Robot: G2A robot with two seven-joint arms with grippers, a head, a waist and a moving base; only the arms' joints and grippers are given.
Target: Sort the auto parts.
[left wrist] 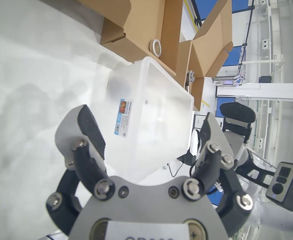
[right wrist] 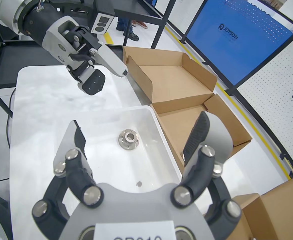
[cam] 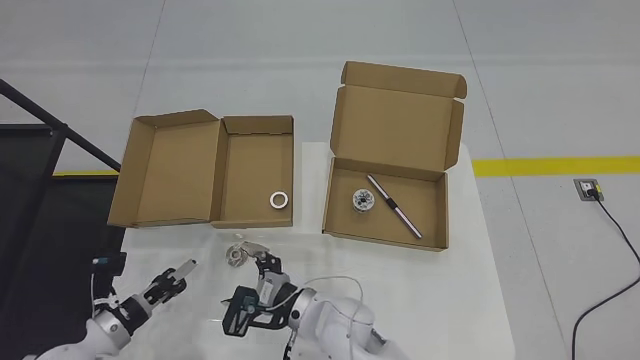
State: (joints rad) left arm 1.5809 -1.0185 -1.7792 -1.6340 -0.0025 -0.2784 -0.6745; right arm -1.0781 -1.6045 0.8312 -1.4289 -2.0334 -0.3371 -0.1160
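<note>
A metal flanged hub (right wrist: 128,139) lies in a clear plastic bin (right wrist: 159,126) near the table's front edge. My right gripper (right wrist: 141,131) hangs open just above the bin, with the hub (cam: 237,253) below its spread fingers. My left gripper (left wrist: 149,131) is open and holds nothing, a little to the left of the bin (left wrist: 149,101); it shows in the right wrist view (right wrist: 108,78) and from above (cam: 185,273). The left cardboard box (cam: 255,170) holds a metal ring (cam: 279,199). The right cardboard box (cam: 385,205) holds a small gear (cam: 362,199) and a thin rod (cam: 392,205).
Both boxes stand with lids folded open behind the bin. A black frame (cam: 40,120) borders the table on the left. The white table top (cam: 440,290) has bare room at the front right.
</note>
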